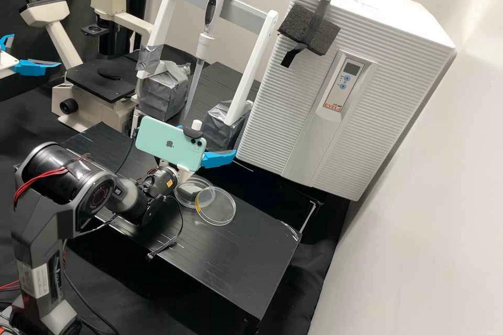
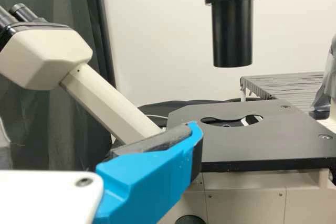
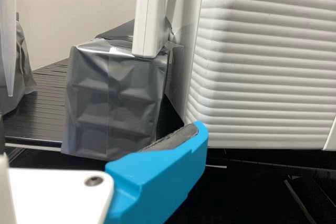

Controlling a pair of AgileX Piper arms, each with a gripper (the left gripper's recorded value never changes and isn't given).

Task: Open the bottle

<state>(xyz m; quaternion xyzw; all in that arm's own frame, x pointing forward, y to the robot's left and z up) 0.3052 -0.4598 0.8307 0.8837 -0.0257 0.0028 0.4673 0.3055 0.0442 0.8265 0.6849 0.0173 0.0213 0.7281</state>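
I see no bottle on the black platform. The mint-green phone on my right wrist is held by a clamp with a white knob. My right gripper is open. One blue finger shows beside the phone. In the right wrist view that finger points at a tape-wrapped block. My left gripper is open at the far left, beside the microscope. Its blue finger hangs by the stage.
Two clear petri dishes lie on the platform near the right wrist. A white pipette stand with a pipette rises behind the phone, its feet wrapped in grey tape. A large white ribbed machine stands close on the right.
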